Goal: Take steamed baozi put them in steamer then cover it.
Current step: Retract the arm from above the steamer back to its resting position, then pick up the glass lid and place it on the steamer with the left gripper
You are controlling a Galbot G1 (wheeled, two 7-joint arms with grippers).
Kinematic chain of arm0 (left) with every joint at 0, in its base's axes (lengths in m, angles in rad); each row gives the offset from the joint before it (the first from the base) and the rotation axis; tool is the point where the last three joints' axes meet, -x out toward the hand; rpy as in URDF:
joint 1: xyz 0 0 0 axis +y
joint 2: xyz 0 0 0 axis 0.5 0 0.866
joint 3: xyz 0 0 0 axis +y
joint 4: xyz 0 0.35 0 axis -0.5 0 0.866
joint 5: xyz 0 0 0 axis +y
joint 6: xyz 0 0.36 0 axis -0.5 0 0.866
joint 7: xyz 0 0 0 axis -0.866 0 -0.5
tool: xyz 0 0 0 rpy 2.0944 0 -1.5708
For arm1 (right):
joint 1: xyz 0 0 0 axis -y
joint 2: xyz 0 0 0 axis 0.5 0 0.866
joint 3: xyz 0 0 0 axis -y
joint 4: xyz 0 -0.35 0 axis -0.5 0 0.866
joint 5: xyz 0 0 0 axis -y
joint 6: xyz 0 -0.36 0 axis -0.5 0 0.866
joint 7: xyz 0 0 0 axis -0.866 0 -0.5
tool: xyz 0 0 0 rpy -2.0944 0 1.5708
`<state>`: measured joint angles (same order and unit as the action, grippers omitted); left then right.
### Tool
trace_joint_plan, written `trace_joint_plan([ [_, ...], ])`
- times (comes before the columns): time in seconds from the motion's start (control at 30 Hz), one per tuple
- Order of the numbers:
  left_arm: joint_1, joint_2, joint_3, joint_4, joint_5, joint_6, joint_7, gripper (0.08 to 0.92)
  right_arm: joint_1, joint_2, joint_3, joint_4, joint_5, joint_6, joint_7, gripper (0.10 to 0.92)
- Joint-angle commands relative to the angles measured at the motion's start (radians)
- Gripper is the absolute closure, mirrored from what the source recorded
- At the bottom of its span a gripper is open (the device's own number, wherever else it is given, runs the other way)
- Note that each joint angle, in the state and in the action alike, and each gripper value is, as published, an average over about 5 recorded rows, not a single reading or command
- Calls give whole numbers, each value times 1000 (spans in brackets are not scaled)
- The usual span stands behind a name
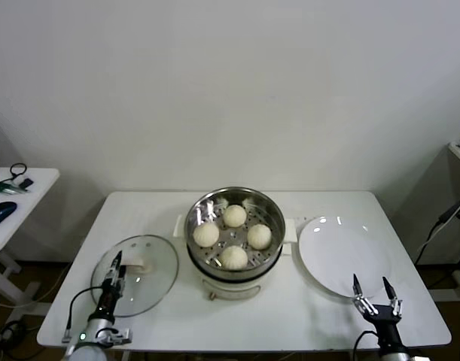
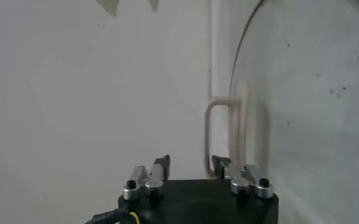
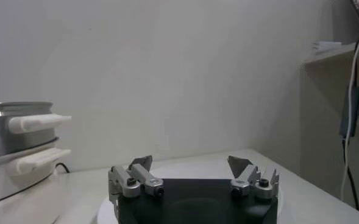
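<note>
At lower left, the left end effector (image 1: 117, 265) sits over the cover (image 1: 156, 265), which lies flat on the table (image 1: 290, 316); its fingers are partly apart, and whether they grip the cream handle (image 2: 219, 137) cannot be told. At centre, the steamer (image 1: 196, 218) holds four steamed baozi (image 1: 234, 215). Right of it lies a white plate (image 1: 339, 252). At lower right, the right end effector (image 1: 373, 288) hovers with fingers spread, holding nothing.

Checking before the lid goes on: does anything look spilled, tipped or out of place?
Nothing stands out. All four baozi sit inside the steamer, the cover lies flat on the table beside it, the left gripper is at its handle, and the white plate is bare.
</note>
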<state>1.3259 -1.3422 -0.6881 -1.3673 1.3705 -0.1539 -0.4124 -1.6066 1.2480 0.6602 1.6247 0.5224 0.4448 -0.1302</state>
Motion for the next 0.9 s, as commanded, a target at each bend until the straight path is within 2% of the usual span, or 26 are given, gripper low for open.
trace_joint_plan([
  [0.03, -10, 2, 1, 23, 0, -9, -6, 527, 0, 1, 2, 2, 0, 1, 2, 203],
  [0.4, -18, 0, -7, 16, -15, -19, -12, 835, 1, 9, 6, 1, 2, 6, 4, 203],
  [0.53, -8, 4, -5, -28, -67, -23, -6, 861, -1, 8, 11, 4, 2, 7, 7, 203],
  [0.7, 32, 38, -6, -161, -146, -7, 37, 861, -1, 9, 24, 10, -25, -10, 38, 203],
  [0.8, 69, 95, -12, -265, -220, 27, 91, 861, 1, 12, 35, 7, -72, -30, 72, 203],
  [0.9, 114, 182, -22, -386, -361, 105, 203, 861, 0, 10, 36, 7, -89, -40, 84, 203],
])
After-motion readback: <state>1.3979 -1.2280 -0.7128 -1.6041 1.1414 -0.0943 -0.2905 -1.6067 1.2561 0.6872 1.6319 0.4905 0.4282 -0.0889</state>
